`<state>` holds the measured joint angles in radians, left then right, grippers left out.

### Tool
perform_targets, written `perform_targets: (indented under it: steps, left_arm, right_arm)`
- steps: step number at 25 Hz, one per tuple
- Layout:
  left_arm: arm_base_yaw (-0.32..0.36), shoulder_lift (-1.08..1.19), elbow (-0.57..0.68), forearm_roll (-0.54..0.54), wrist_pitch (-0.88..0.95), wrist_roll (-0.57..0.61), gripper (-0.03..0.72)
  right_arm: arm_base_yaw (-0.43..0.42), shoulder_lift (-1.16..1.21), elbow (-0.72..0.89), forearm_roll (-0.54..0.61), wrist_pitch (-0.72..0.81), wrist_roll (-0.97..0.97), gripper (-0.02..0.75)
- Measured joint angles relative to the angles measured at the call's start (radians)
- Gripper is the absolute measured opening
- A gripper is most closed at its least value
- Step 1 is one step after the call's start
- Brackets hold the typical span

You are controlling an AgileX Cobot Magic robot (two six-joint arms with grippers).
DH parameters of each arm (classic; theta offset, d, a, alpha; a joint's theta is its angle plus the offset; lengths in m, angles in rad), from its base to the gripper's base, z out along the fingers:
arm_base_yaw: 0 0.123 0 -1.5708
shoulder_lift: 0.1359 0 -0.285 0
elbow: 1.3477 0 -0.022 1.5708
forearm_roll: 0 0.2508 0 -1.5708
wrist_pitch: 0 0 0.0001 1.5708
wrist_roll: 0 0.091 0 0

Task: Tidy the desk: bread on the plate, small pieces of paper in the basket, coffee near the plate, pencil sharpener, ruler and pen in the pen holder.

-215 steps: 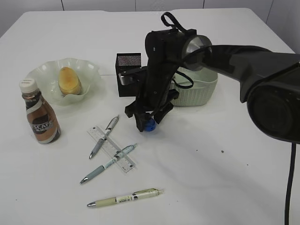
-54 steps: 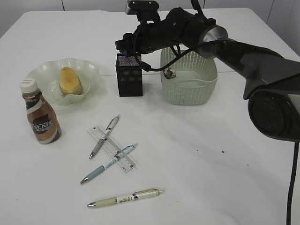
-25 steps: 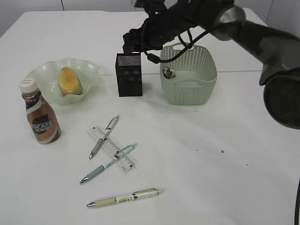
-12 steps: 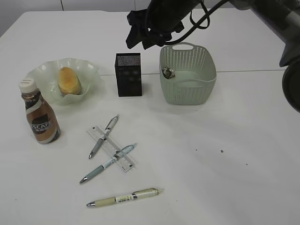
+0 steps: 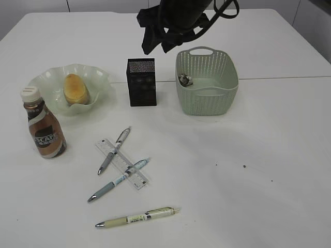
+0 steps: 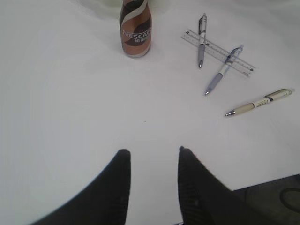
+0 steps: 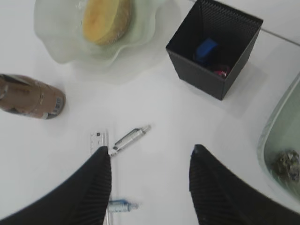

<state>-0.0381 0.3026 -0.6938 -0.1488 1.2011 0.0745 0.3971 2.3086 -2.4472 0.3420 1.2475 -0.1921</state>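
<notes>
My right gripper hangs open and empty high above the black pen holder. The right wrist view looks down between its jaws at the pen holder, where the blue pencil sharpener lies inside. The bread sits on the green plate, and the coffee stands in front of it. The clear ruler lies on the desk under two pens. A third pen lies nearer. My left gripper is open over bare desk.
The sage-green basket stands right of the pen holder with a crumpled piece of paper inside. A seam crosses the desk behind these things. A few dark specks dot the desk at the right.
The right arm has risen and drawn back from low over the desk in front of the pen holder, toward the top of the exterior view. The blue pencil sharpener has gone from the desk into the pen holder; the other things on the desk have not moved.
</notes>
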Motion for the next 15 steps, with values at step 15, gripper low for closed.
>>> perform_targets:
  steps: [15]
  left_arm:
    - [0.0,0.0,0.0,-0.024,0.0,0.0,0.253]
  right_arm:
    - [0.152,-0.195,0.498,-0.161,-0.002,0.093,0.392]
